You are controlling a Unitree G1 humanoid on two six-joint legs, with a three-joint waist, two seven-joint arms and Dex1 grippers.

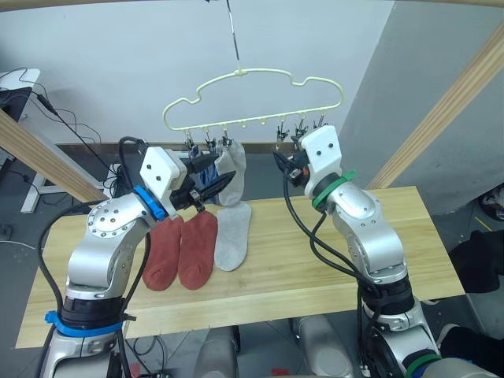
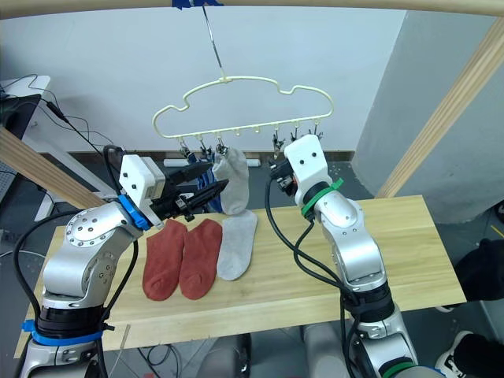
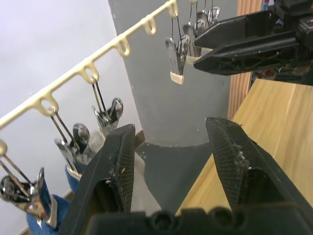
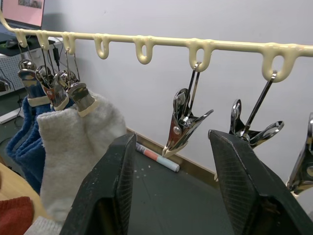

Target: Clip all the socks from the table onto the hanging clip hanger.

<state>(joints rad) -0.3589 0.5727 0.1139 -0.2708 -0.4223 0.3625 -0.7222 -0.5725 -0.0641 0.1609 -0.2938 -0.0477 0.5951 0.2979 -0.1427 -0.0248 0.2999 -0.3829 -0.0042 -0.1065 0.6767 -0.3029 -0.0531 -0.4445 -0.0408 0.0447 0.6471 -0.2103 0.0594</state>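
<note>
Three socks are laid flat on the table, side by side: two rust-red socks touching each other and one light grey sock just beside them on their right. Three more are clipped to the cream clip hanger, which is hung from a wire hook: two royal blue socks and, beside them, a second light grey sock (the blue pair is largely hidden behind the left gripper in the head views).

No brand, label or legible writing is seen on any item.

Left gripper: raised above the table just in front of the hung socks, fingers spread wide, nothing held between them. Its wrist view shows both black fingers apart, with bare metal clips beyond them.

Right gripper: raised near the hanger's right-hand clips, fingers likewise set well apart and empty. In its wrist view the free clips are seen hanging open-ended from the hanger's loops.

Differences between views: the blue fabric gripped in a clip is shown closely in the left wrist view, where the right gripper's black fingers are also seen crossing near the clips. A small striped tube lying on the floor by the wall is recorded in the right wrist view. The rust-red pair and the whole tabletop are shown in the head views.
</note>
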